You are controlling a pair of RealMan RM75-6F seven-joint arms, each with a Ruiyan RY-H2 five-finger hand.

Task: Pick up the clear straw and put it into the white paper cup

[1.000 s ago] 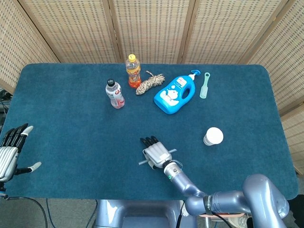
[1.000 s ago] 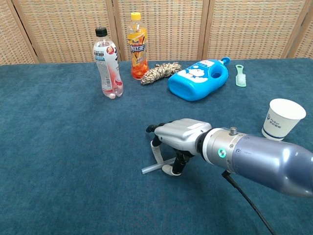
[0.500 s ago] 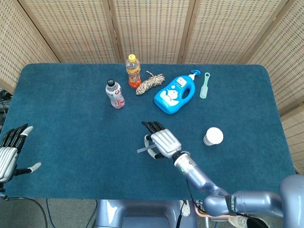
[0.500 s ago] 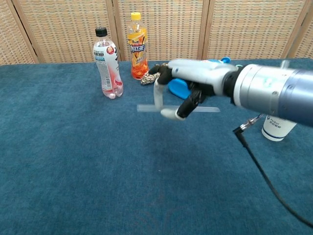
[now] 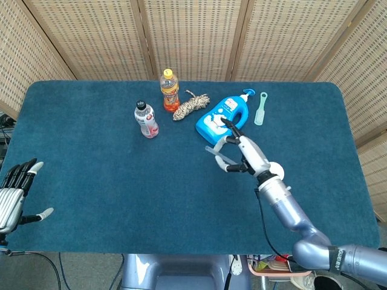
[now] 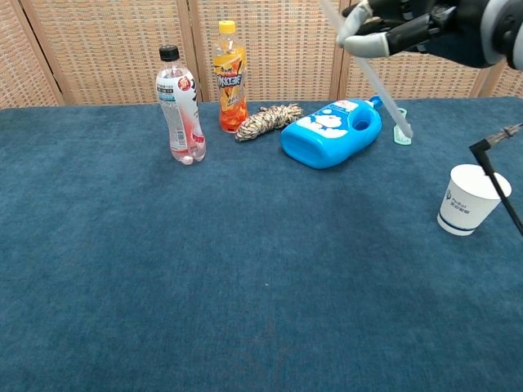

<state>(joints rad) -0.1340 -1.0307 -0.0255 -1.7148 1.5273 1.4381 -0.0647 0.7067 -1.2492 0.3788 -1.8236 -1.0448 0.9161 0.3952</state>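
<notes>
The right arm reaches up and forward from the near right edge of the worktop [image 5: 91, 157], forearm slanting toward the middle, its wrist raised well above the surface. The right hand [image 5: 242, 154] is lifted high, fingers curled around a clear straw [image 6: 372, 75] that slants down from its grip. The left hand [image 5: 15, 190] is held raised at the near left corner, palm out, fingers apart and holding nothing.

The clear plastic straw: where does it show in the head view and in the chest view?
Head view: the clear plastic straw is mid-frame, held by the right hand, just below the blue detergent bottle.
Chest view: it slants down from the top edge, right of centre, above that bottle.
Shared landmark: the blue bottle.
</notes>
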